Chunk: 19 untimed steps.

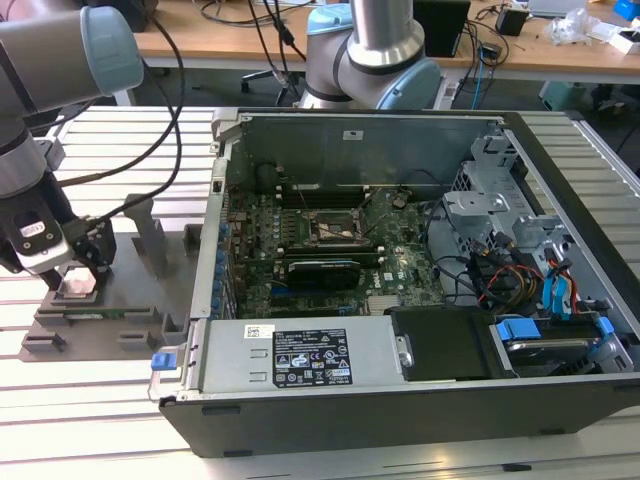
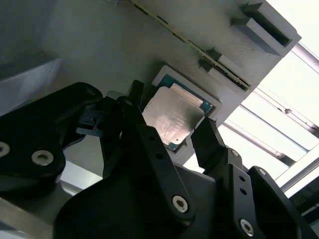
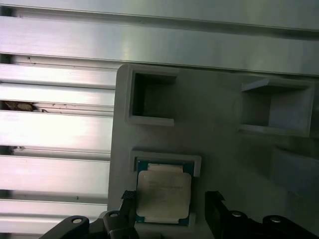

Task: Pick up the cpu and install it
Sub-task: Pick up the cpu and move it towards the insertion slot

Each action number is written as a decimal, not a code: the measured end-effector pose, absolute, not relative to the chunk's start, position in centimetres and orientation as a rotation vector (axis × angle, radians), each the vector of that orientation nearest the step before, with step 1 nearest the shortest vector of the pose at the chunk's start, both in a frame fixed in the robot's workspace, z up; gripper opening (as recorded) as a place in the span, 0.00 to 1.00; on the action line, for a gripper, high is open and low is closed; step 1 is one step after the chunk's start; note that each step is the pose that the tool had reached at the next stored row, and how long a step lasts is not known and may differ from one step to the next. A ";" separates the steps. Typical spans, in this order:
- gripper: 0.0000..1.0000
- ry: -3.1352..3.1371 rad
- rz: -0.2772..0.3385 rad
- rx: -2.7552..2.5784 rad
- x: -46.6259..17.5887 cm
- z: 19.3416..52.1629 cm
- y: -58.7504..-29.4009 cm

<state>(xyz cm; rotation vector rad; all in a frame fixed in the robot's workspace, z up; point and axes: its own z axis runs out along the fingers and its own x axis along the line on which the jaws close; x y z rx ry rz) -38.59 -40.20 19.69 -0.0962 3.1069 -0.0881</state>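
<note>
Raised pocket rim (image 3: 167, 156) hems the cpu (image 3: 163, 193) — clear above, slim gaps beside.

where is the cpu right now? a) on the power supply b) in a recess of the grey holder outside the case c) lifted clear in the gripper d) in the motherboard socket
b: in the first wrist view the cpu lies flat in a recess of the grey holder, with the open gripper straddling it.

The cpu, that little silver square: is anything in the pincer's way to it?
Nothing visible does. In the first wrist view the pincer hangs open right over the cpu, one finger on each side of it, while the cpu lies bare in its recess in the gray holder.
</note>
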 end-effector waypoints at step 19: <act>0.66 3.115 -0.085 -0.024 -38.8 19.2 -40.1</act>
